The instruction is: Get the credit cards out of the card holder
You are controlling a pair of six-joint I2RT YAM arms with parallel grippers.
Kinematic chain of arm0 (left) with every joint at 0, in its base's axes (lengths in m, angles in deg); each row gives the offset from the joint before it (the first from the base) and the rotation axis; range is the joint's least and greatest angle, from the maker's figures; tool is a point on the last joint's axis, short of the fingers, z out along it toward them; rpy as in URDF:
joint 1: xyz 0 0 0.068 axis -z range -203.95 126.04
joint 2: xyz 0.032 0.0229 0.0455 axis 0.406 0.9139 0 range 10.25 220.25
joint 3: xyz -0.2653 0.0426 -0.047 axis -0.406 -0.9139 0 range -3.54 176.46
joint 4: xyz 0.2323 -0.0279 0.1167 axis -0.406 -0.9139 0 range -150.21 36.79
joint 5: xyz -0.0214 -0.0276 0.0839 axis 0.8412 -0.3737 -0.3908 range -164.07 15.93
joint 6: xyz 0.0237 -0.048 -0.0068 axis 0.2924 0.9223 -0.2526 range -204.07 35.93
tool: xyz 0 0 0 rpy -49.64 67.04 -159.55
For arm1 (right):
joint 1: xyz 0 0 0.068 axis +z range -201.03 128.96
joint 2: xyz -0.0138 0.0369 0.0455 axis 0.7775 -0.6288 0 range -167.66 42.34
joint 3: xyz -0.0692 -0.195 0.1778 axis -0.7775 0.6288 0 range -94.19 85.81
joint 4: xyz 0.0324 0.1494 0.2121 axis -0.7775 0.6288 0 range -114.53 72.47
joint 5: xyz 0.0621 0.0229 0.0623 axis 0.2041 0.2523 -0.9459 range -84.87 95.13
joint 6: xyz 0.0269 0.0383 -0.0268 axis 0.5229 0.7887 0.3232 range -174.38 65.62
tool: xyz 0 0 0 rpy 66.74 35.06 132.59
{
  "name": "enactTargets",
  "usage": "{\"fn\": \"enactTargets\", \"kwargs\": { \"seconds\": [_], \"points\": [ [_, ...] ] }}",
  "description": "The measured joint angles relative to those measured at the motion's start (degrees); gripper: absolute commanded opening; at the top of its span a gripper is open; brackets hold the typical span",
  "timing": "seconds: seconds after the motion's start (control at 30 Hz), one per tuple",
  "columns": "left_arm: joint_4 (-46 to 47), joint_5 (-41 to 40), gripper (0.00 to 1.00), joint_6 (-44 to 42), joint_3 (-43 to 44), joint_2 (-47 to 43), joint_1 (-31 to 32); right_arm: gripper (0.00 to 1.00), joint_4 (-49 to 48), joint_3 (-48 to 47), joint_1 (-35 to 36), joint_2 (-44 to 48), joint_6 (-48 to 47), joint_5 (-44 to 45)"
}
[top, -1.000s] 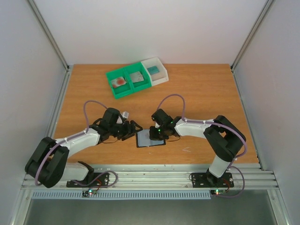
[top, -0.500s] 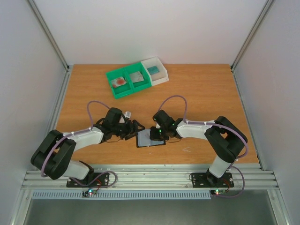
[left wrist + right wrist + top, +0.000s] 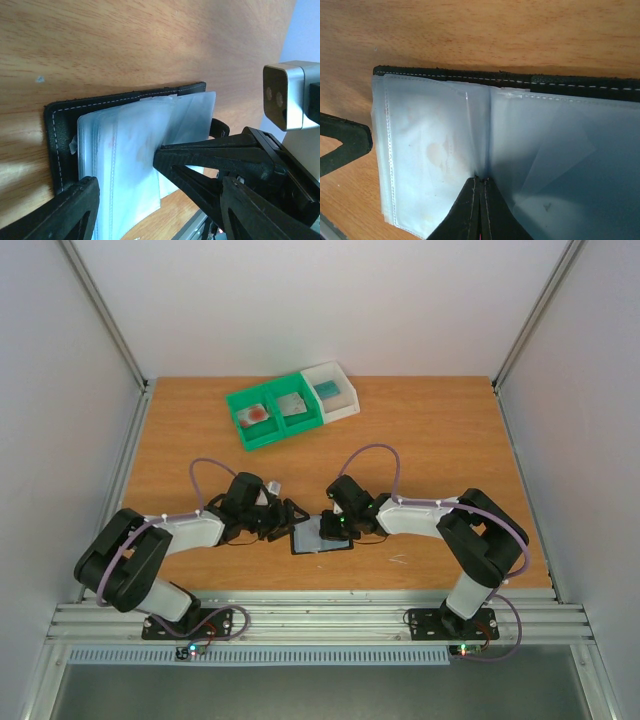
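The card holder (image 3: 322, 536) is lying open and flat on the tabletop (image 3: 440, 440), near its front middle. Its black stitched edge is framing clear grey-blue pockets (image 3: 125, 150) that are fanning up slightly. A pale, faintly blotched credit card (image 3: 432, 150) is sitting inside one pocket.

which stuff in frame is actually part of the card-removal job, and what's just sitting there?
In the job:
- card holder, lying open
- credit cards, faintly visible, not yet out of it
- right gripper, fingers shut at the holder's fold
- left gripper, open beside the holder

Lying about:
- green bin
- white bin
Both are at the far side, untouched.
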Motion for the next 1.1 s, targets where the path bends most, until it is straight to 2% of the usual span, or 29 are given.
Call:
{"fn": "enactTargets", "kwargs": {
  "seconds": [0.57, 1.1],
  "points": [
    [1.6, 0.5, 0.6, 0.2, 0.0, 1.8, 0.0, 0.02, 0.0, 0.0, -0.1, 0.0, 0.1, -0.1],
    [5.4, 2.9, 0.25, 3.1, -0.2, 3.0, 0.2, 0.05, -0.9, 0.6, -0.1, 0.3, 0.5, -0.2]
  ]
}}
